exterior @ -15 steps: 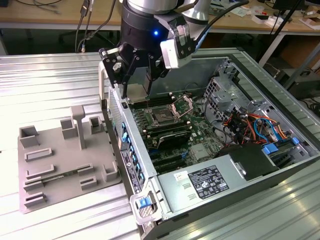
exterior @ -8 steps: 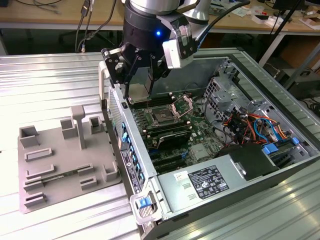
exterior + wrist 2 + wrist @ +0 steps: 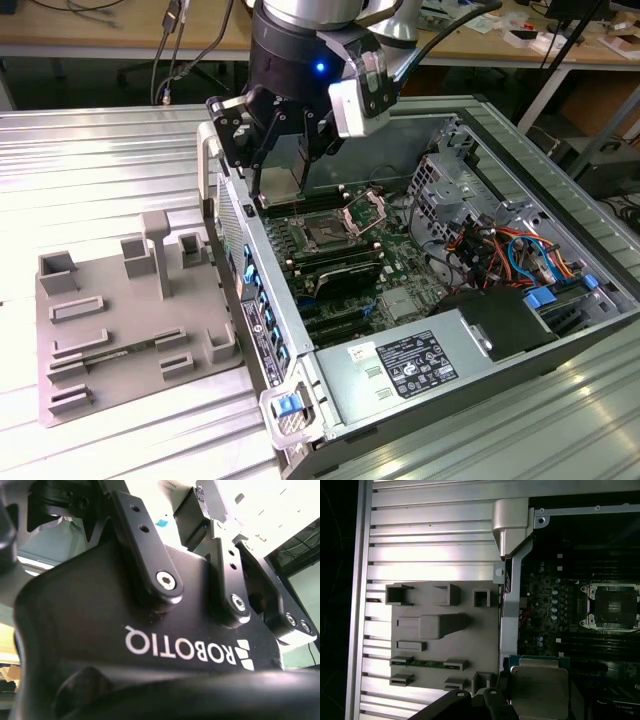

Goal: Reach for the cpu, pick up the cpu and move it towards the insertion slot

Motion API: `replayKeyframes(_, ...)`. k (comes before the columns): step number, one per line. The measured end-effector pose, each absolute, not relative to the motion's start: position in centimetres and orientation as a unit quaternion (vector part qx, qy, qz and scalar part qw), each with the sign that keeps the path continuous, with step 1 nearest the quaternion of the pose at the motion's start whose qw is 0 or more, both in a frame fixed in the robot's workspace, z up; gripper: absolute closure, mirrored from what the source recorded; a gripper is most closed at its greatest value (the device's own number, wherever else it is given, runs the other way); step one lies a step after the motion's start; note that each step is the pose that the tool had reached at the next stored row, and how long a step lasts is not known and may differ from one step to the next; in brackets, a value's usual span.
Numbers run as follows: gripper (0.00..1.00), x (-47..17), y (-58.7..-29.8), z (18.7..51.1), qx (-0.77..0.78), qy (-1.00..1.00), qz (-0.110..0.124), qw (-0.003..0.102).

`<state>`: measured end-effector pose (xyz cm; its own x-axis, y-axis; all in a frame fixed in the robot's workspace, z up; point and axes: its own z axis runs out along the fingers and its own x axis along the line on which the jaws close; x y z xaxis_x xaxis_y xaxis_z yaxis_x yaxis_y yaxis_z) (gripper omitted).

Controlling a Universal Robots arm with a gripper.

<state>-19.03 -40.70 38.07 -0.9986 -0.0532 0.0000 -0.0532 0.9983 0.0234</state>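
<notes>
Exterior view: gripper [image 3: 285, 165] hangs over the far-left corner of the open PC case [image 3: 520, 150], above the green board [image 3: 400, 265]. The jaws are closed down on the cpu [image 3: 283, 183], a thin pale square held on edge between them, lifted clear of everything. The insertion slot [image 3: 326, 233] sits just to the right and below, dark square, metal frame flipped open next to it. Grey tray [image 3: 120, 320] lies on the ribbed metal table [image 3: 90, 180] at the exterior view's left, well apart from the gripper.

Second wrist view: close on the gripper body and linkages; one word of white lettering on it, upside down, not read off per habit. Can't judge the grip from here.

First wrist view: cpu [image 3: 539, 687] w/ silvery lid and greenish rim, pinched at its edge. Slot [image 3: 614, 607] near but not under it. Tray [image 3: 445, 645] shows raised frames.

Progress, my read: reach and pick look done; the carry toward the slot is well on, cpu close to but not yet over it.

Writing: white label on the power unit [image 3: 415, 365], too small to read.
</notes>
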Motion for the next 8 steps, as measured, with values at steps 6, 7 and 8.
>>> replayKeyframes(6,0.45,-18.73,-40.70,38.03,0.027,-1.000,-0.012,0.000)
replayKeyframes(7,0.45,-18.70,-40.70,38.03,0.027,-1.000,-0.012,0.000)
replayKeyframes(8,0.45,-18.66,-40.70,38.03,0.027,-1.000,-0.012,0.000)
